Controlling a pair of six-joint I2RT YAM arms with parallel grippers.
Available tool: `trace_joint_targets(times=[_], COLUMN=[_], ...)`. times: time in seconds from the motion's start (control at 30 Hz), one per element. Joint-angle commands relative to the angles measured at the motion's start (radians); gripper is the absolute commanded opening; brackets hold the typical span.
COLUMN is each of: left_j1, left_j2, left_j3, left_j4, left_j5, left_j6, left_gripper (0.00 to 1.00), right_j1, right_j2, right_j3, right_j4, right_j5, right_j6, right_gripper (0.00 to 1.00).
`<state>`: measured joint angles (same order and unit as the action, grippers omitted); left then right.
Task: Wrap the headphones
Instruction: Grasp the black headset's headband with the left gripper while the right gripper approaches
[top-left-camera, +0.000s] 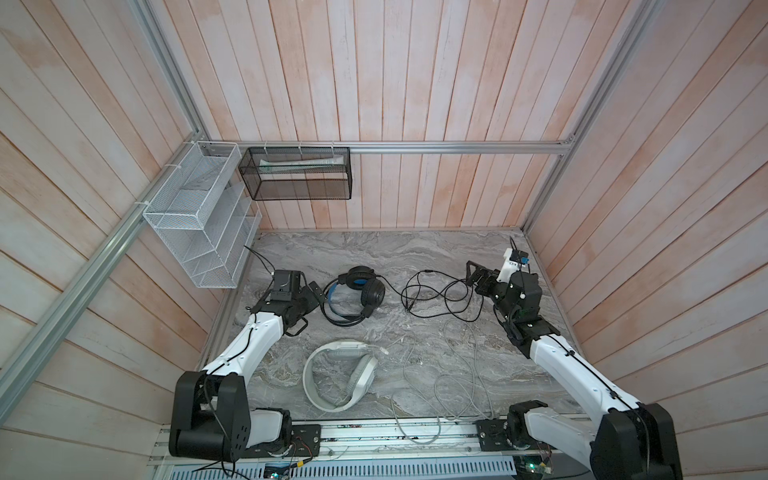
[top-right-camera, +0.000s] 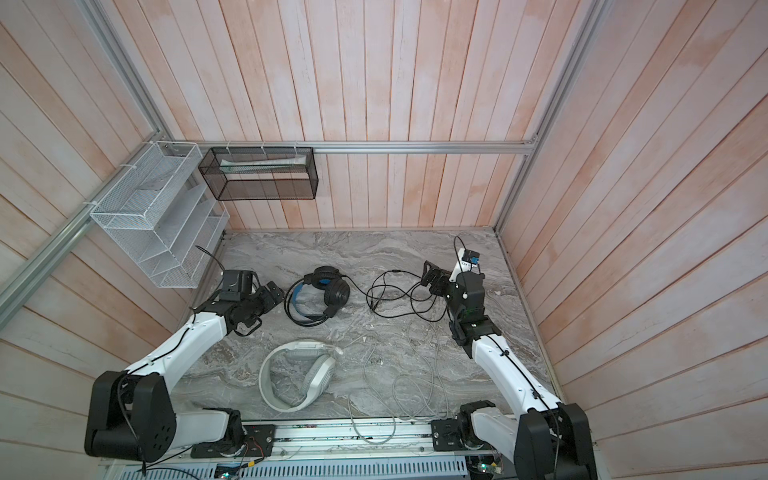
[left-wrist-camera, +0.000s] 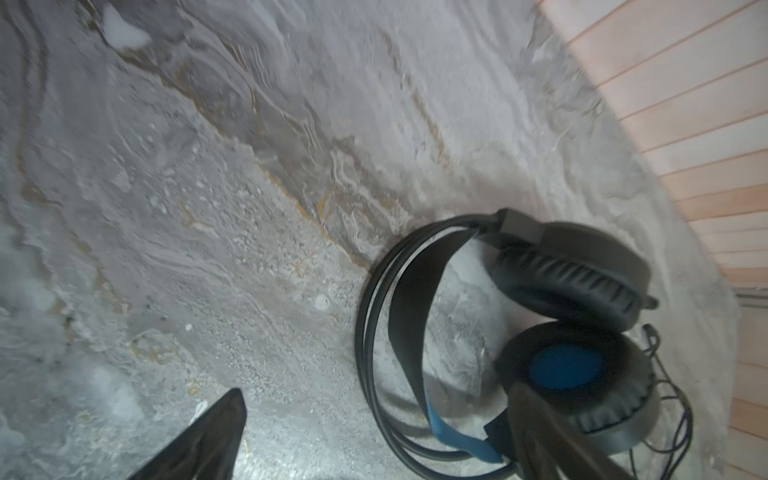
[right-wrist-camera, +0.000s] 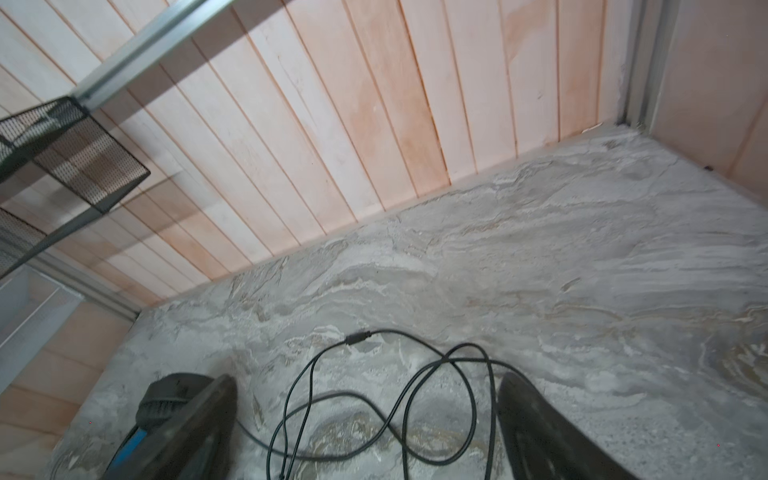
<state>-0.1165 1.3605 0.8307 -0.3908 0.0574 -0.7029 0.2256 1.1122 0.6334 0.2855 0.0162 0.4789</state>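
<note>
Both grippers stand with their jaws spread wide and nothing between them is clamped. The left gripper (top-left-camera: 315, 292) sits low just beside the headband of the black headphones (top-left-camera: 372, 293); in its wrist view one finger (left-wrist-camera: 540, 432) overlaps the blue-centred ear cup, and whether it touches cannot be told. The right gripper (right-wrist-camera: 370, 382) hovers over the loose loops of the black cable (right-wrist-camera: 357, 337), which lies on the marble table (top-left-camera: 374, 249) between its fingers. The black headphones rest mid-table, the cable trailing to the right. Nearer the arm bases lie the white headphones (top-left-camera: 361, 374), their grey cable (top-left-camera: 445, 332) sprawled rightward and over the front rail.
</note>
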Motion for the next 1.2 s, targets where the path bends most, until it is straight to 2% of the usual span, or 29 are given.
trace_joint_targets(times=[0.0, 0.17, 0.33, 0.7, 0.97, 1.17], left_j1=[-0.044, -0.120, -0.125, -0.156, -0.158, -0.158], left_j2=[0.064, 0.199, 0.289, 0.413, 0.470, 0.490], left_j3=[0.044, 0.143, 0.196, 0.248, 0.254, 0.259], left_j4=[-0.015, -0.089, -0.103, -0.103, -0.095, -0.105], left_j5=[0.005, -0.129, -0.157, -0.173, -0.211, -0.259], left_j6=[0.019, 0.016, 0.013, -0.003, 0.014, 0.032], left_gripper=[0.99, 0.99, 0.94, 0.71, 0.42, 0.31], right_j1=[0.035, 0.069, 0.078, 0.086, 0.090, 0.094], right_j2=[0.020, 0.046, 0.061, 0.082, 0.092, 0.086], right_j3=[0.005, 0.008, 0.011, 0.025, 0.028, 0.026], right_j4=[-0.036, -0.044, -0.035, -0.037, -0.031, -0.031], right_j5=[-0.039, -0.036, -0.073, -0.112, -0.142, -0.147], right_j6=[-0.033, -0.052, -0.057, -0.066, -0.066, -0.069], right_gripper=[0.98, 0.98, 0.99, 0.94, 0.92, 0.92])
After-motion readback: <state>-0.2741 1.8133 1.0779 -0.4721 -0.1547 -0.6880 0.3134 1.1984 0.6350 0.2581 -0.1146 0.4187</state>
